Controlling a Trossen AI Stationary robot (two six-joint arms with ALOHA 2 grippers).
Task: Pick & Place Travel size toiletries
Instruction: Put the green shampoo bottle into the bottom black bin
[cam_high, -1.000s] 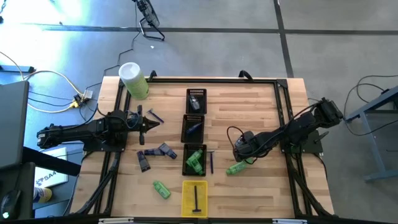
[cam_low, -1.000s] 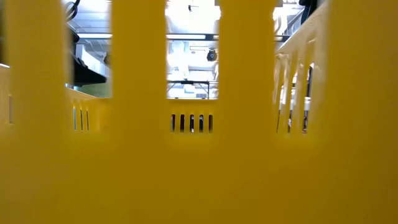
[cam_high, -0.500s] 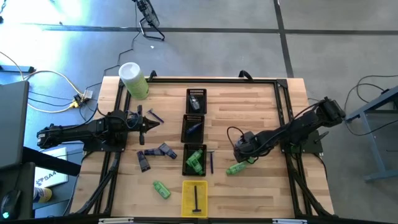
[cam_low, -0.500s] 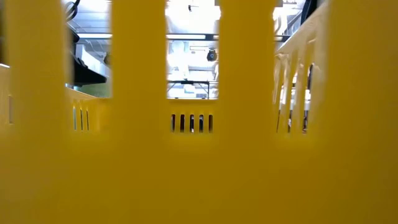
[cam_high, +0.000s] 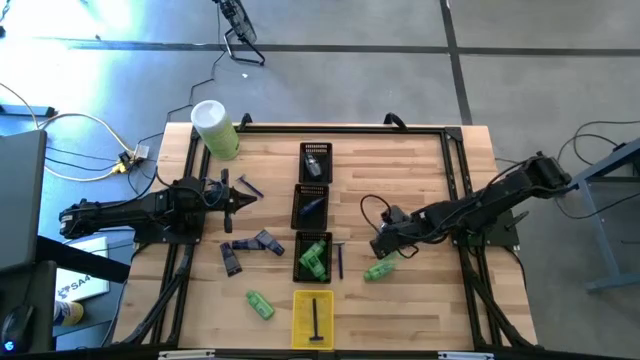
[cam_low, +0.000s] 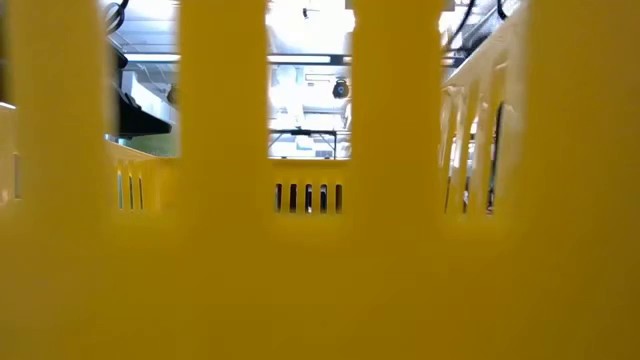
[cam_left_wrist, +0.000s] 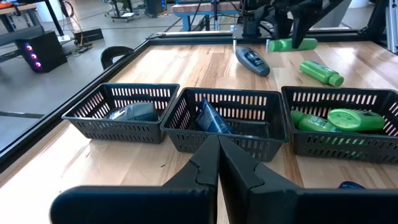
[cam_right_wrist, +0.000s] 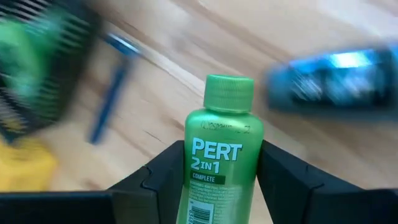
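Observation:
My right gripper (cam_high: 388, 247) hangs over the table's right half, shut on a bright green bottle (cam_right_wrist: 219, 152) labelled PERT. The left wrist view shows that bottle (cam_left_wrist: 292, 44) in the air. A second green bottle (cam_high: 378, 270) lies on the wood beside it, and a third (cam_high: 260, 305) lies near the front left. A grey-blue oval piece (cam_left_wrist: 252, 60) lies close by. Purple-grey tubes (cam_high: 252, 245) lie left of the baskets, and a thin dark stick (cam_high: 339, 260) to their right. My left gripper (cam_left_wrist: 218, 155) is shut at the table's left, touching nothing. My right gripper pinches the bottle's body (cam_right_wrist: 191, 177) between its two fingers (cam_right_wrist: 158, 183), one on each side. The cap (cam_right_wrist: 229, 93) points away from the wrist. The fingers slant down from the table's right. The bottle lies about level, lifted clear of the wood.
Three black baskets (cam_high: 312, 205) stand in a row down the table's middle, the nearest one (cam_high: 313, 258) with green bottles in it. A yellow tray (cam_high: 313, 318) at the front edge holds a dark stick and blocks the low view. A pale-green cylinder (cam_high: 215, 128) stands at the far left corner.
My right gripper has risen and tipped with the green bottle between its fingers, carrying it clear of the table. The other bottle beside it has stayed on the wood.

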